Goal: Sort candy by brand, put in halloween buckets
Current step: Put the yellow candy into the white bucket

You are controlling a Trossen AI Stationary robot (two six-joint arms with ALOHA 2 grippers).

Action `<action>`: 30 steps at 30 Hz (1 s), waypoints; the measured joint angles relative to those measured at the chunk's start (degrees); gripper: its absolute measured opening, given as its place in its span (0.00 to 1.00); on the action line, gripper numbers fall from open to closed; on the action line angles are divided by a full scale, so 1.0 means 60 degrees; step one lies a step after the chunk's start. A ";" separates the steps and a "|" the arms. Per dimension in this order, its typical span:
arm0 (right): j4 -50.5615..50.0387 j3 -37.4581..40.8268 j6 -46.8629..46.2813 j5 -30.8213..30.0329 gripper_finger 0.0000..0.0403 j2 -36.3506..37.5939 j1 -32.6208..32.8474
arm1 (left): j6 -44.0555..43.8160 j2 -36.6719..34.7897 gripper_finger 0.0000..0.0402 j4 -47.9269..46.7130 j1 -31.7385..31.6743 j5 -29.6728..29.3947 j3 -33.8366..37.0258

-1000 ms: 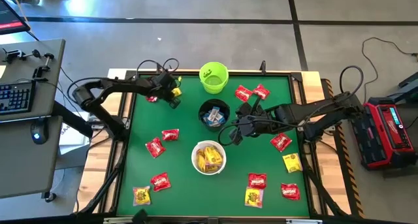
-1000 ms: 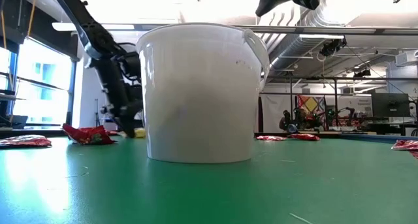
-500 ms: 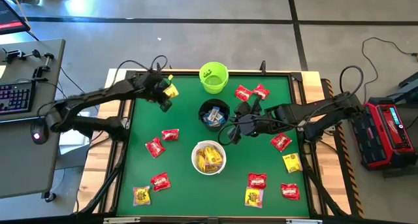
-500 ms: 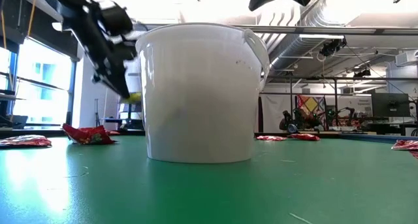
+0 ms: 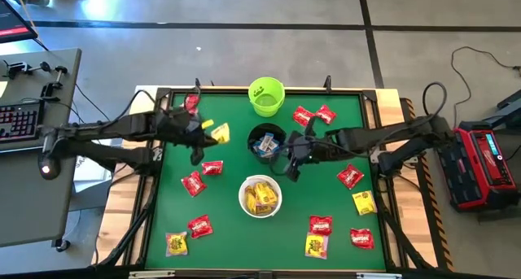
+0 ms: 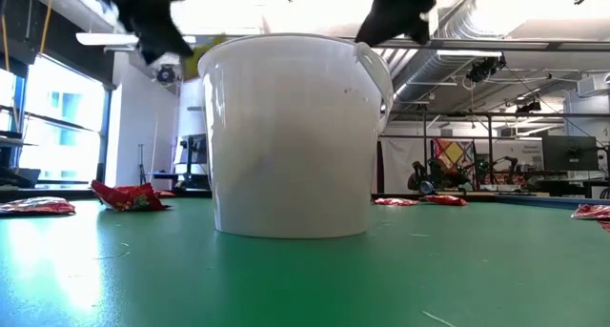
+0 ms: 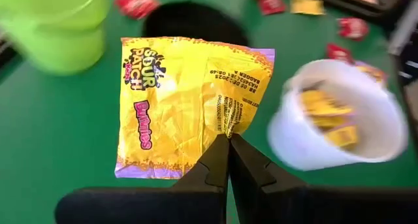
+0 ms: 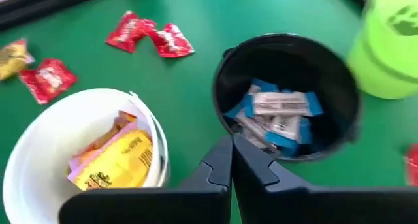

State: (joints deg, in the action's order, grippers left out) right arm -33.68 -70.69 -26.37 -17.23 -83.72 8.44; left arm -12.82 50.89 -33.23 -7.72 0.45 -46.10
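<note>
Left gripper [image 7: 228, 140] pinched a yellow candy packet [image 7: 189, 103]; next, carry toward four o'clock, into the white bucket [image 5: 242, 199]; right gripper [image 8: 231, 142] idled, jaws pressed together.

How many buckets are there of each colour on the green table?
green bucket: 1
black bucket: 1
white bucket: 1
Total: 3 buckets
</note>
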 joint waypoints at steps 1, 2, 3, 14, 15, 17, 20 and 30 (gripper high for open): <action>0.0270 0.0283 0.0117 0.0170 0.00 0.0026 -0.0048 | 0.0000 0.0163 0.00 0.0001 0.0380 -0.0185 -0.0247; 0.0488 0.0513 0.0160 0.0237 0.00 0.0039 -0.0080 | 0.0012 0.0362 0.00 -0.0019 0.0747 -0.0344 -0.0519; 0.0697 0.0713 0.0183 0.0243 0.00 0.0059 -0.0108 | 0.0069 0.0565 0.00 -0.0009 0.1078 -0.0487 -0.0815; 0.0866 0.2307 0.0647 0.1171 0.00 0.1422 -0.0116 | 0.0321 0.4120 0.00 -0.0812 0.3702 -0.1388 -0.3916; 0.0924 0.2506 0.0721 0.1272 0.00 0.1647 -0.0116 | 0.0170 0.4486 0.00 -0.0891 0.3855 -0.1483 -0.4165; 0.0907 0.2909 0.0816 0.1473 0.00 0.2074 -0.0116 | -0.0049 0.5198 0.00 -0.0890 0.4161 -0.1683 -0.4669; 0.0902 0.3476 0.0808 0.1544 0.00 0.2729 -0.0113 | -0.0232 0.6229 0.00 -0.0849 0.4495 -0.1970 -0.5482; 0.0911 0.4718 0.0310 0.1562 0.00 0.4293 0.0307 | -0.0429 0.9073 0.00 -0.2704 0.4884 -0.1931 -0.7935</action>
State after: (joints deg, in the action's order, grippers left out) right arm -28.22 -42.38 -24.52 -7.86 -57.96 10.28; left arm -15.40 105.33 -49.45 21.59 -11.13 -93.71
